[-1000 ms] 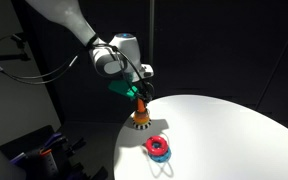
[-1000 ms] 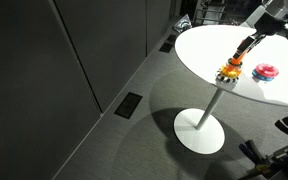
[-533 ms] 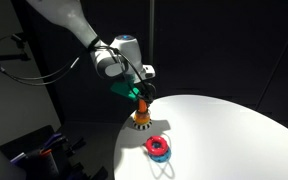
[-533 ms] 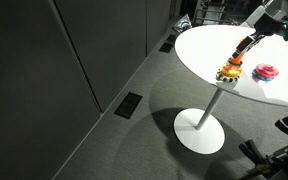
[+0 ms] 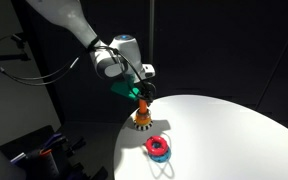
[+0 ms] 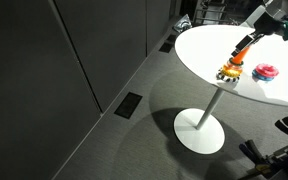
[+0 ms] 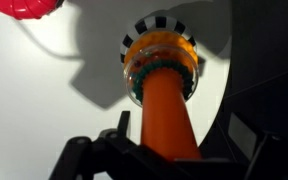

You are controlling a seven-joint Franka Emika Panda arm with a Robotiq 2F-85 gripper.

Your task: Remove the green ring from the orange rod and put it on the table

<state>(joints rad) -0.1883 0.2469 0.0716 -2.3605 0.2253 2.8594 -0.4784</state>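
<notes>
The fingers [image 7: 114, 150] stand spread either side of the orange rod [image 7: 164, 105]. The green ring [image 7: 133, 88] sits low on it, near the base on the worktop [image 7: 44, 90]. They should descend centred, then pinch the ring's rim evenly.

A large round table [image 5: 234, 130] with a smooth white top stands in a dark room, seen in both exterior views [image 6: 199, 45]. A slim white pedestal [image 6: 216, 100] carries it on a round white foot [image 6: 201, 132], which rests on the grey floor [image 6: 134, 140]. Two things sit on the top, both close to its edge. An orange rod [image 5: 141, 112] stands upright on a small round base [image 5: 141, 125] edged in black and white. Just beside it, apart from the base, lies a red-and-blue ring pile [image 5: 158, 148]. In the wrist view the gripper throws a grey shadow across the white top [image 7: 44, 90].
</notes>
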